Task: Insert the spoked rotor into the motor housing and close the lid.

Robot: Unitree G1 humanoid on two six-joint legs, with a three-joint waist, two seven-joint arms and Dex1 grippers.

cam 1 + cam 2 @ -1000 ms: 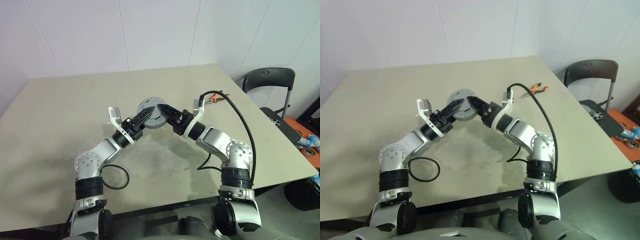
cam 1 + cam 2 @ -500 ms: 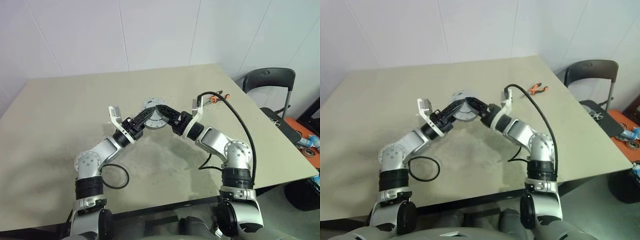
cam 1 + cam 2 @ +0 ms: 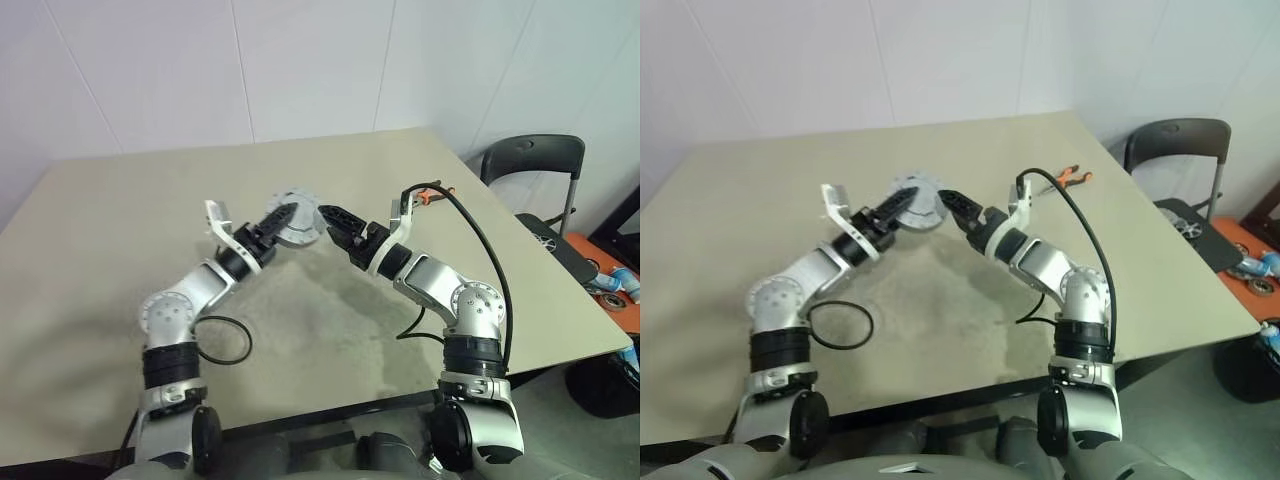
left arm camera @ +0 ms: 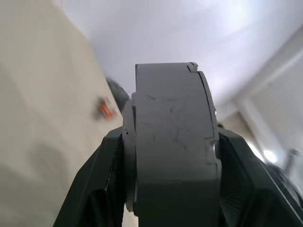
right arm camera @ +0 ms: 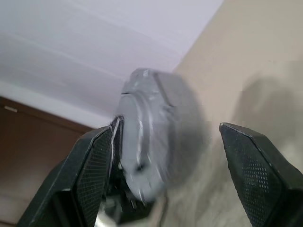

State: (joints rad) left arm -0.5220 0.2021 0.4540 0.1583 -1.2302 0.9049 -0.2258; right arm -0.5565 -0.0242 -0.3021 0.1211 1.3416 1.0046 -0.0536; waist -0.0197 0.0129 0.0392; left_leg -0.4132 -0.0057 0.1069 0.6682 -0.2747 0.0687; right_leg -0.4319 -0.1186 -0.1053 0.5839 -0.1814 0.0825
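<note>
Now the left claw (image 3: 283,213) pinches the round grey metal motor assembly (image 3: 296,219) by its edges, lifted above the beige desk (image 3: 120,230). Just beside it, the right claw (image 3: 329,217) stands spread, not holding. Orange-handled pliers (image 3: 432,194) lie near the far desk edge.

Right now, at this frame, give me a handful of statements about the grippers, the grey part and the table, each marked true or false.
1. The left gripper is clamped on the round grey assembly. True.
2. The right gripper grips that assembly too. False: its fingers stand open, apart from it.
3. The grey assembly rests flat on the table. False: it is held up above the table.
4. Orange-handled pliers lie on the table near its far right corner. True.
5. A chair stands past the table's left side. False: it stands to the right.
</note>
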